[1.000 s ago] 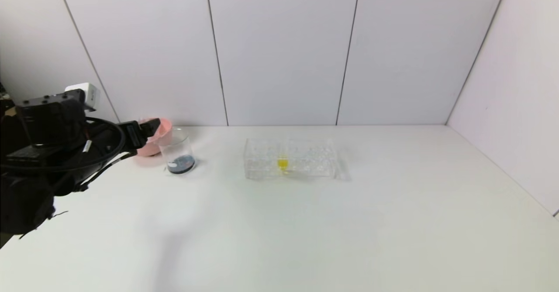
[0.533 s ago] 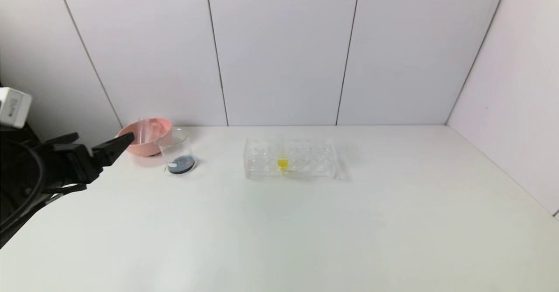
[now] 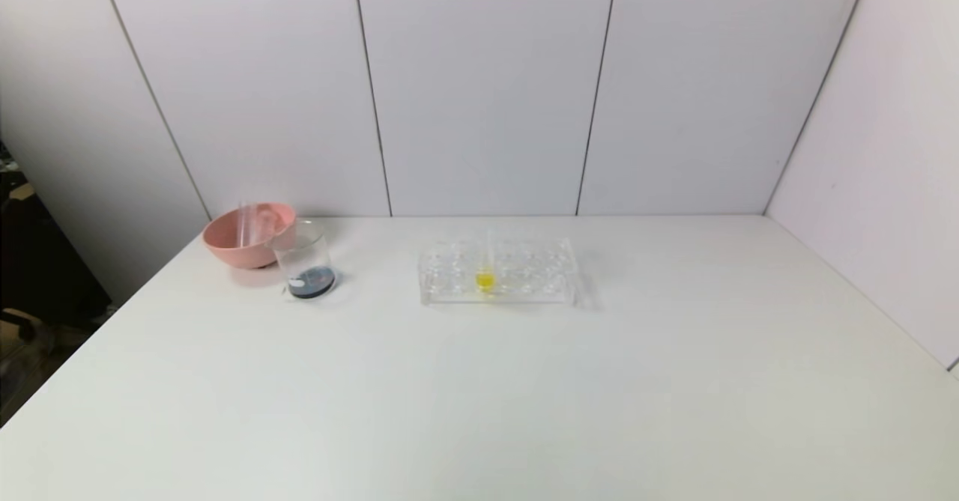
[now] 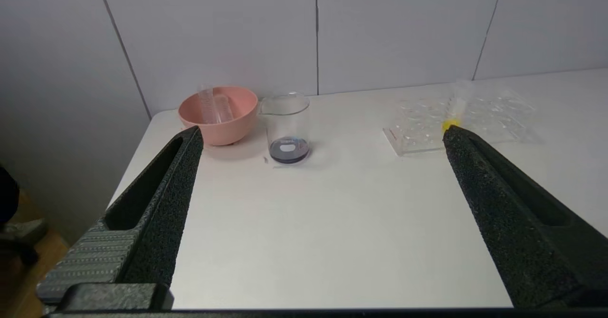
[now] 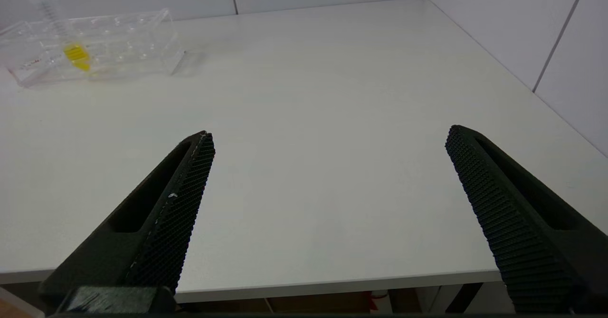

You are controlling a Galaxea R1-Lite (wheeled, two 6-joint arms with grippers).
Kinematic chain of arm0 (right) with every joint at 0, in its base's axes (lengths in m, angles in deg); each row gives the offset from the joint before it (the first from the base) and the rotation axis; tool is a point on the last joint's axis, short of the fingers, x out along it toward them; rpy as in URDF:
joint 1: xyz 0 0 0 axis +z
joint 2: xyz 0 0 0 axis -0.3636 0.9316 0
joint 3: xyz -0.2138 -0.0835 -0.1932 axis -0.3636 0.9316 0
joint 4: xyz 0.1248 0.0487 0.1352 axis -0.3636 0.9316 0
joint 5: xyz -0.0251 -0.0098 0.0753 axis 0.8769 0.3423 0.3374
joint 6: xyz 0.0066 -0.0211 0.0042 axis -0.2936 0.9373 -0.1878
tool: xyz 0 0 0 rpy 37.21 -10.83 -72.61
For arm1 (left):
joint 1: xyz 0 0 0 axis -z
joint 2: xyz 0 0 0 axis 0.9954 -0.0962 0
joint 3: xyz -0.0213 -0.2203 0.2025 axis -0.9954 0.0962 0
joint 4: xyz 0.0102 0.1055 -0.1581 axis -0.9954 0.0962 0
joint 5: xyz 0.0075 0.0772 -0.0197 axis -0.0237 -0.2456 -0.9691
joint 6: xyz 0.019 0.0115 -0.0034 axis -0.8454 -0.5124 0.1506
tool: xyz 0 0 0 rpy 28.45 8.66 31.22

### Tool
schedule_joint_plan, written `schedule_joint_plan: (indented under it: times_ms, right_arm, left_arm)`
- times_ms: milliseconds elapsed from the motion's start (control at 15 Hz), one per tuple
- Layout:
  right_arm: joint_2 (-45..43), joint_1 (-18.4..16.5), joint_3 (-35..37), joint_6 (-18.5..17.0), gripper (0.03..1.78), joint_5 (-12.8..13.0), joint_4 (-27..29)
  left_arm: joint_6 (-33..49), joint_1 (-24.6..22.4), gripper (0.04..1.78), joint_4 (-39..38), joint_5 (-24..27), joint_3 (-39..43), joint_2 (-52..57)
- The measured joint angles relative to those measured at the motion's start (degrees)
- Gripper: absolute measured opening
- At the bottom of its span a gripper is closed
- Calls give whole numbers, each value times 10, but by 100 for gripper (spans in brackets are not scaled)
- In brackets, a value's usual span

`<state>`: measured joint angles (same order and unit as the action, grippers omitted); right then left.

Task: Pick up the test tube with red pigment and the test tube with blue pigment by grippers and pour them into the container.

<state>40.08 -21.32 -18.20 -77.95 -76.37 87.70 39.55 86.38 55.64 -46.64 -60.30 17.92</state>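
Observation:
The container (image 3: 303, 260), a clear beaker with dark liquid at its bottom, stands at the table's back left, and the left wrist view shows it (image 4: 286, 124) too. No test tube with red pigment or with blue pigment is in view. Two clear tubes (image 4: 212, 104) with no colour in them lean in a pink bowl (image 3: 238, 240) beside the beaker. My left gripper (image 4: 320, 135) is open and empty, back from the table's near left edge. My right gripper (image 5: 330, 134) hangs open and empty over the near right edge. Neither arm shows in the head view.
A clear tube rack (image 3: 498, 272) stands mid-table at the back and holds one tube with yellow liquid (image 3: 485, 280). The white table (image 3: 479, 396) meets walls at the back and on the right. The rack (image 5: 95, 47) lies far from the right gripper.
My left arm has drawn back from beside the pink bowl and left the head view at its left side. The beaker, bowl and rack have not moved.

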Motion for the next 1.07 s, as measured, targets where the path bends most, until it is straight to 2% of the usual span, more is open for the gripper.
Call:
schedule_joint_plan:
  times_ms: [200, 333, 400, 533, 800, 933, 1067]
  right_arm:
    - [0, 0, 0, 0, 177, 0, 0]
    - [0, 0, 0, 0, 177, 0, 0]
    - [0, 0, 0, 0, 177, 0, 0]
    - [0, 0, 0, 0, 177, 0, 0]
    - [0, 0, 0, 0, 177, 0, 0]
    - [0, 0, 0, 0, 177, 0, 0]
    - [0, 0, 0, -1, 177, 0, 0]
  left_arm:
    - [-4, -8, 176, 76, -3, 8, 131]
    - [-5, -12, 176, 73, -21, 29, 193]
    - [-6, -13, 176, 59, -45, 51, 212]
    - [-9, -14, 176, 41, -73, 110, 233]
    - [-3, -15, 176, 60, -76, 214, 245]
    - [14, -15, 176, 97, -74, 226, 246]
    - [21, -15, 176, 103, -75, 227, 246]
